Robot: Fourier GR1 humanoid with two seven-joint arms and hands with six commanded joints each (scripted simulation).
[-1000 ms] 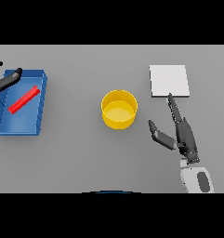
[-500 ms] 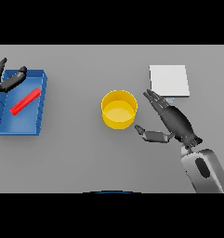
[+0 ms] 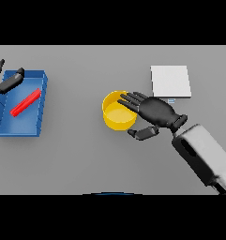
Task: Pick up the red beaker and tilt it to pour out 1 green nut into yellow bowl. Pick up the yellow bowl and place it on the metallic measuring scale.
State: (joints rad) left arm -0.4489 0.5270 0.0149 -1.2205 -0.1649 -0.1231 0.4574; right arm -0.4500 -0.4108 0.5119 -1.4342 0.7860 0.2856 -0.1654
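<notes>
A yellow bowl (image 3: 115, 115) stands in the middle of the grey table. My right hand (image 3: 155, 112) lies against its right side, open, with fingers spread over the rim and the thumb below the bowl's right edge. The metallic scale (image 3: 170, 81), a pale square plate, sits behind and to the right of the hand. A red piece (image 3: 26, 102) lies slantwise inside a blue tray (image 3: 38, 108) at the left. My left hand (image 3: 6, 82) hovers open over the tray's far left corner. No green nut shows.
The blue tray (image 3: 38, 108) fills the left edge of the table. Bare grey table lies between the tray and the bowl and across the front.
My right hand has swung left from beside the scale to the bowl's right rim, and its forearm has come further in. The left hand shifted slightly over the tray.
</notes>
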